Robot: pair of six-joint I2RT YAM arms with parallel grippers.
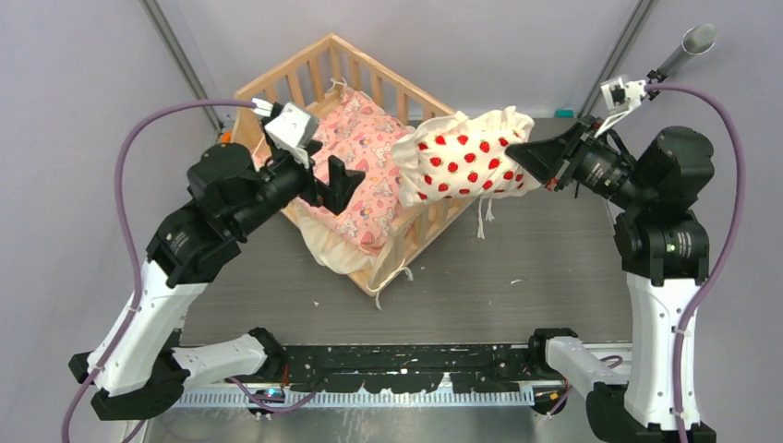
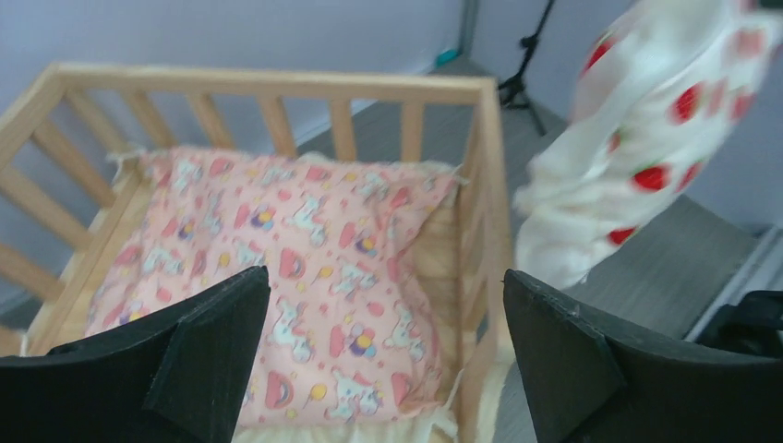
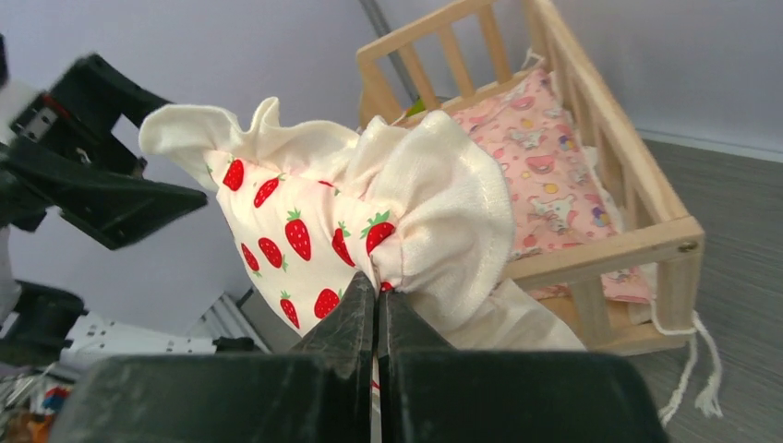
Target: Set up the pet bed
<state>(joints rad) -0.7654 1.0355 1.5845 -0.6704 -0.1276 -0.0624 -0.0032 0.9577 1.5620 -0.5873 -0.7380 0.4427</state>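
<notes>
Bed [image 1: 388, 72] sits angled on the table's [image 1: 554, 268] far left, cushion [image 1: 365, 157] already inside. My right gripper [image 3: 377, 295] is clamped on the pillow's [image 3: 305, 221] frill and holds it raised over the bed's right rail. My left gripper [image 2: 383, 295] hangs over the cushion, jaws wide apart and empty.

Judgement: carry the pillow clear over the rail, lower it flat at one end, then let go.

The right wrist and top views show the pinch. Left wrist shows the cushion lying flat.
</notes>
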